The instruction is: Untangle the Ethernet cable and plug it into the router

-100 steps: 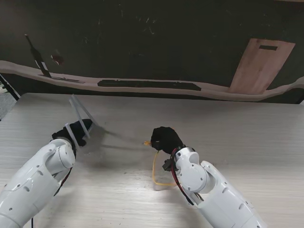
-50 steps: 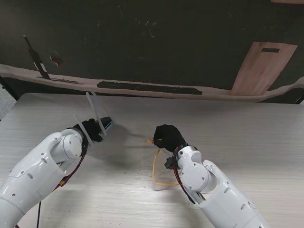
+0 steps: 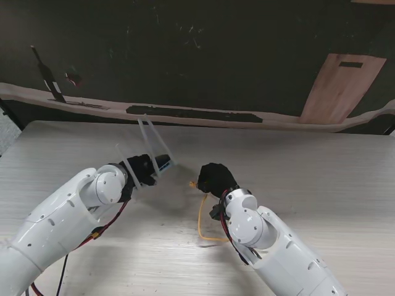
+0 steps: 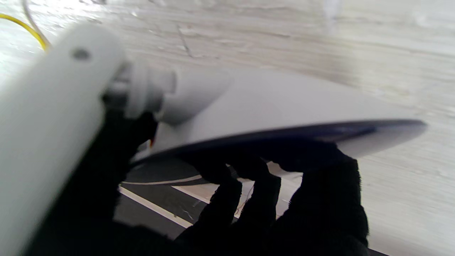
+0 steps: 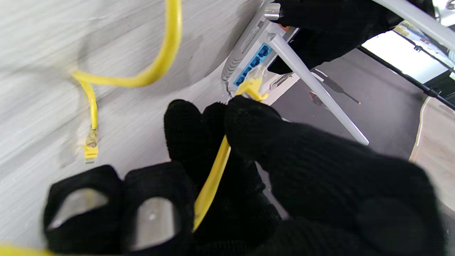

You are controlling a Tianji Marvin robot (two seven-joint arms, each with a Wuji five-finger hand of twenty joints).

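Ethernet cable (image 5: 213, 177): yellow; I am pinching it between the gloved fingers of my right hand (image 5: 277, 185), and it is running back through my grip toward the palm.
Held plug (image 5: 253, 87): its clear tip is sticking out past my fingertips and pointing at the blue ports, with a clear gap still between.
Loose end (image 5: 90, 147): the other plug is lying flat on the tabletop (image 3: 321, 166), with the cable curving away from it in a loop.
Cable in the stand view (image 3: 202, 222): it is trailing from my right hand (image 3: 215, 179) toward me and bending along the tabletop beside my right forearm.
Router (image 5: 249, 60): white, with a row of blue ports (image 5: 252, 64) facing my right hand; it is tilting, lifted off the tabletop.
Antennas (image 3: 154, 139): three thin white ones are sticking up and away from me.
Left hand (image 3: 143, 169): black-gloved, clamping on the router (image 3: 162, 164), just left of my right hand.
Left wrist view: my fingers (image 4: 320, 185) are wrapping under the router's edge (image 4: 284, 117), with an antenna hinge (image 4: 149, 89) blurred close by.
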